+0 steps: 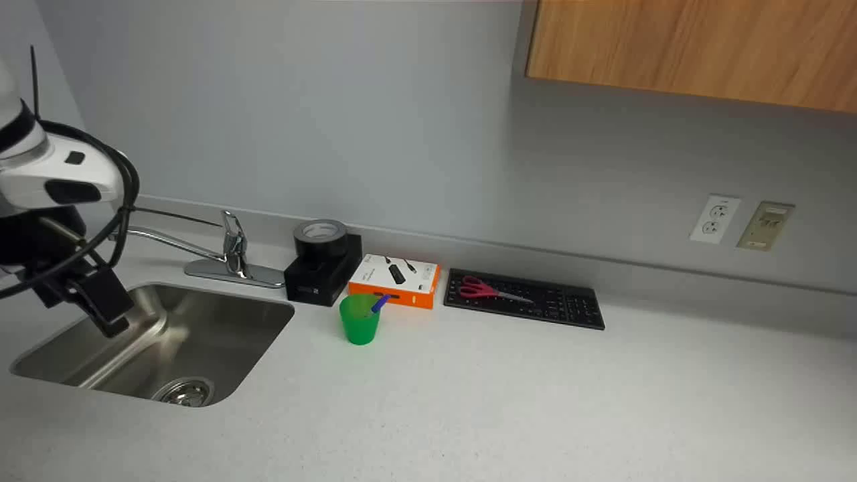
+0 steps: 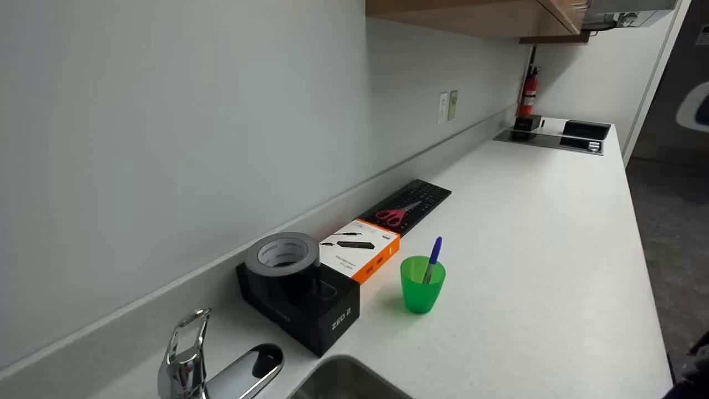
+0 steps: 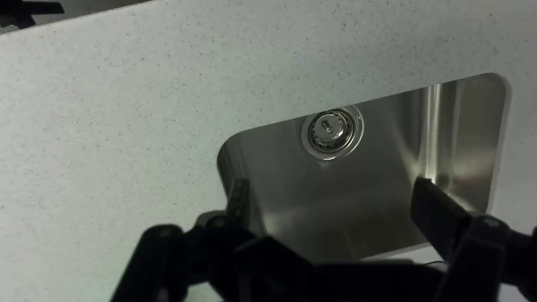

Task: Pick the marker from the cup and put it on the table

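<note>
A translucent green cup (image 1: 359, 328) stands upright on the white countertop (image 1: 509, 402); it also shows in an exterior view (image 2: 419, 293). A marker with a blue-purple cap (image 1: 380, 303) leans in the cup, cap end up and above the rim; it also shows in an exterior view (image 2: 435, 252). Its lower part is inside the cup. My gripper (image 3: 331, 181) is open, with nothing between its fingers, over the sink. In an exterior view, the gripper (image 1: 110, 321) is left of the cup and well apart from it. Cup and marker are out of the wrist view.
The steel sink (image 1: 221, 348) and chrome faucet (image 1: 234, 251) lie between gripper and cup. A black box (image 1: 325, 274) with a tape roll (image 1: 321, 234), an orange-white box (image 1: 395, 278), and a black keyboard (image 1: 562, 304) with red scissors (image 1: 477, 288) line the wall. A wooden cabinet (image 1: 689, 47) hangs above.
</note>
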You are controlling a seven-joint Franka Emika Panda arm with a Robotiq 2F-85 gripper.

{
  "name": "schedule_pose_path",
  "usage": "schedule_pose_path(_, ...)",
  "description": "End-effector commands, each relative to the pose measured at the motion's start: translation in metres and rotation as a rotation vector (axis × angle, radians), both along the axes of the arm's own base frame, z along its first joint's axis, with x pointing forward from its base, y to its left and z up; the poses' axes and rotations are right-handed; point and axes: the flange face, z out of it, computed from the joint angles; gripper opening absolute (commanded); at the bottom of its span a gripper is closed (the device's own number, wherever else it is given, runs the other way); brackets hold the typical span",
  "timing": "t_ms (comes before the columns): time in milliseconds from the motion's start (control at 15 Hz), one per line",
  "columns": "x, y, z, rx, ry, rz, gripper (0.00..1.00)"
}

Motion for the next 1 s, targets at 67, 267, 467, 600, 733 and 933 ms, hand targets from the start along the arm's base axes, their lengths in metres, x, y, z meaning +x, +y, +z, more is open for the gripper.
schedule_pose_path(67,0.000,0.000,0.000,0.000,0.001,0.000,1.00)
schedule_pose_path(267,0.000,0.000,0.000,0.000,0.001,0.000,1.00)
schedule_pose_path(467,0.012,-0.020,0.005,-0.003,-0.003,-0.002,1.00)
schedule_pose_path(600,0.027,-0.048,0.009,0.001,-0.005,-0.021,1.00)
schedule_pose_path(733,0.047,-0.085,0.010,-0.017,-0.005,-0.013,1.00)
schedule_pose_path(933,0.079,-0.144,0.004,-0.043,-0.006,-0.027,1.00)
